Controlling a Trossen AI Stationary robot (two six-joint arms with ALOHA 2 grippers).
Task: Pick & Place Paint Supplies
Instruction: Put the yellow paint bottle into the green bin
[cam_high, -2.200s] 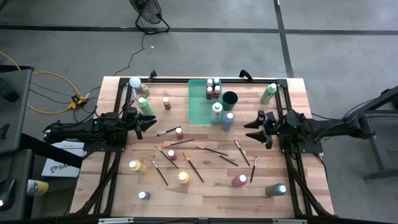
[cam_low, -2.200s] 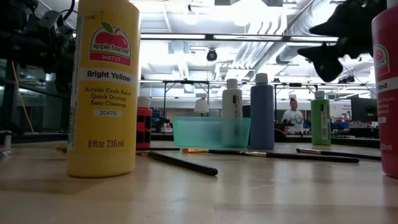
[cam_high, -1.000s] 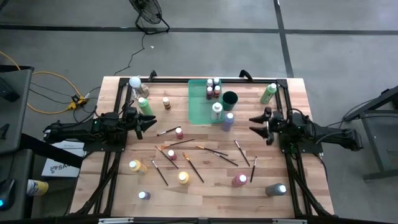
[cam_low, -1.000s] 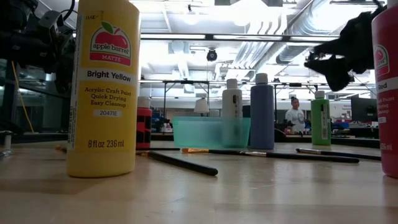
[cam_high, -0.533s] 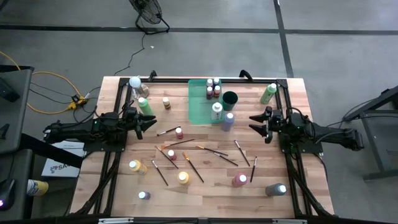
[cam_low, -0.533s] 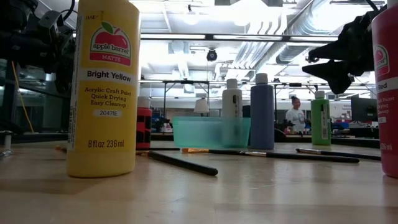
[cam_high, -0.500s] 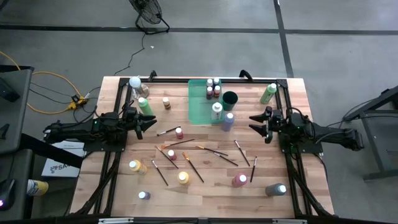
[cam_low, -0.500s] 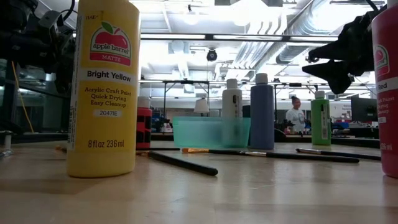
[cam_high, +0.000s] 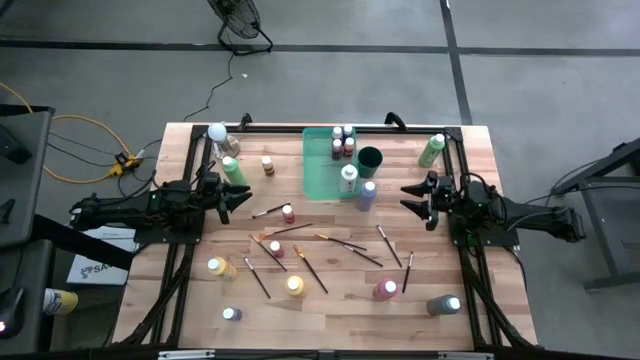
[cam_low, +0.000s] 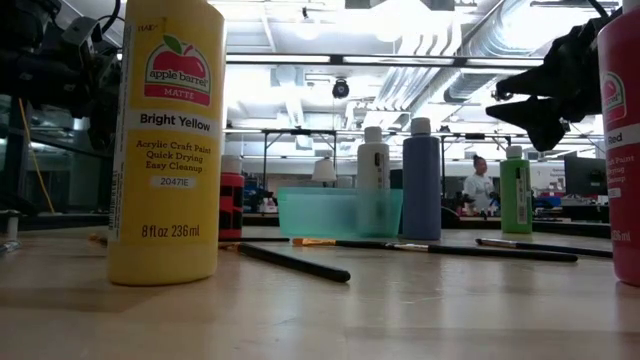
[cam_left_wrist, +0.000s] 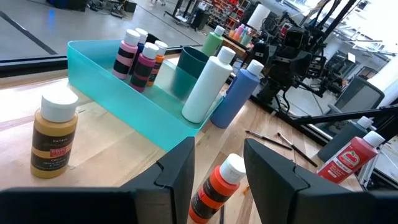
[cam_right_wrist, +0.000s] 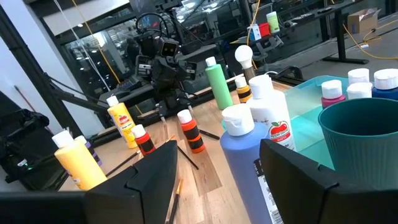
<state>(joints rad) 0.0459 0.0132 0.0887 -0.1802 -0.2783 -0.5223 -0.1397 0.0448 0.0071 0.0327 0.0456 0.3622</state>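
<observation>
Looking down, the right pincer (cam_high: 412, 200) hangs spread and empty just beside the blue bottle (cam_high: 368, 193) at the teal tray (cam_high: 318, 170); brushes and bottles litter the table (cam_high: 190, 300). From table level it hovers above them. Its wrist view frames that bottle between its fingers, probably the next grab. The left pincer (cam_high: 240, 200) waits part-open, holding nothing, near the orange bottle (cam_left_wrist: 214, 186).

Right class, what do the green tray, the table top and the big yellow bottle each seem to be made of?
Green tray: likely translucent plastic; light passes through its thin glossy walls. Table top: wood, with visible plank seams and grain. Yellow bottle: probably opaque plastic, smooth, with a printed label reading "matte" acrylic paint.
</observation>
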